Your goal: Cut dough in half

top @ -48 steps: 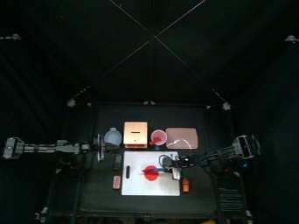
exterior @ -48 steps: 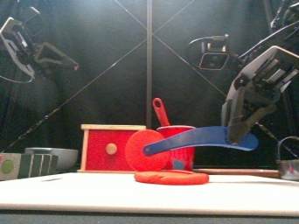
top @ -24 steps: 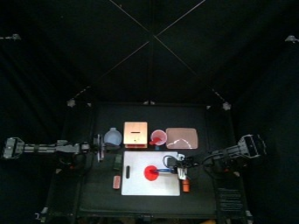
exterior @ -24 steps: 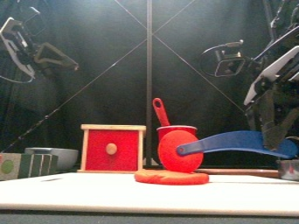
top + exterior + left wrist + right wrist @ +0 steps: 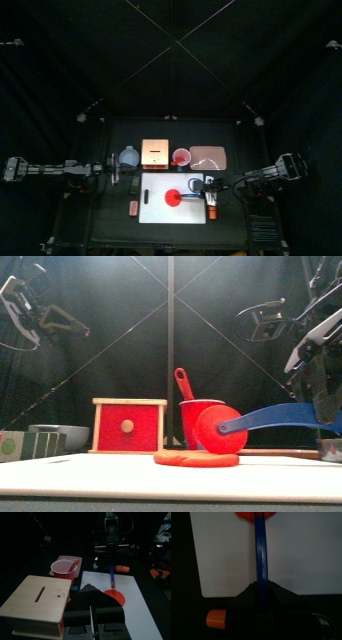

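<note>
The black bench carried a white cutting board near its front edge, and behind the board, toward the back edge, stood a wooden box with a red front, a red cup holding a red utensil, and a pale pink plate. The right gripper came in from the bench's right edge, its jaws clenched around the blue handle of a pizza cutter. The handle ran from those jaws across the board to a red wheel, which stood on edge over the dough. The dough, a flat red disc, lay on the board roughly at its middle, a handle's length away from the right jaws; whether the wheel touched it could not be told. The left gripper hung above the bench's left edge, jaws pressed together and empty, well apart from the dough. A small orange piece lay on the bench just beside the right jaws.
</note>
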Robot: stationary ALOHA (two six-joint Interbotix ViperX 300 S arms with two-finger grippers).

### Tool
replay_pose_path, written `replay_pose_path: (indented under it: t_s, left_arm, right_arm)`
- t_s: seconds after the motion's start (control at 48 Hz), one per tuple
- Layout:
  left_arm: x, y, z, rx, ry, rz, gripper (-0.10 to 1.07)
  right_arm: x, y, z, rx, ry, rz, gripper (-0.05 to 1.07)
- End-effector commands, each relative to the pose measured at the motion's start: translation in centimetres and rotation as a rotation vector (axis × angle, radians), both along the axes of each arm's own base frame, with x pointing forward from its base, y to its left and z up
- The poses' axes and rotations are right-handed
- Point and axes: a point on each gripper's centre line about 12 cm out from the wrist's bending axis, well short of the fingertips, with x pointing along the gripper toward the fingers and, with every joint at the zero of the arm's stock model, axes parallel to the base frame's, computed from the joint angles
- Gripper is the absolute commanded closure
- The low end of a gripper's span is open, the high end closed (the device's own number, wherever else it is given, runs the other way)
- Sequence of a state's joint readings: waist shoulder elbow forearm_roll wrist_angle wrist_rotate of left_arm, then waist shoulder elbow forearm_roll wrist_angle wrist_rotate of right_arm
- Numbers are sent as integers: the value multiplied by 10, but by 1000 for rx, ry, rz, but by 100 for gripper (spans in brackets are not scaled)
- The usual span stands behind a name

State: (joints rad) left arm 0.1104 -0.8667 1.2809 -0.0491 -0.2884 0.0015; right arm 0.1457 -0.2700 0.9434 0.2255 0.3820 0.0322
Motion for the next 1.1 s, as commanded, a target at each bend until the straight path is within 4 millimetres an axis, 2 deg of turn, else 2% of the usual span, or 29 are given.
replay_pose_path:
  t_s: [0.0,0.271,0.417,0.542,0.646,0.938,1.083]
  left_arm:
    - [3,0,8,4,-24,-3,93]
    - [10,-6,13,8,-25,-35,92]
    - [29,-15,13,11,19,-82,92]
    - [53,-23,8,13,73,-118,89]
    - [72,-28,8,18,88,-136,81]
    - [113,-47,-8,35,133,-203,42]
    - [129,-56,-15,35,152,-227,31]
  right_arm:
    - [6,0,13,-3,-49,9,77]
    - [14,0,20,-20,-73,23,77]
    - [18,1,22,-24,-83,27,77]
    - [22,1,25,-32,-95,34,77]
    - [24,1,24,-44,-94,43,77]
    - [31,0,23,-62,-94,54,77]
    - [35,0,25,-66,-103,55,77]
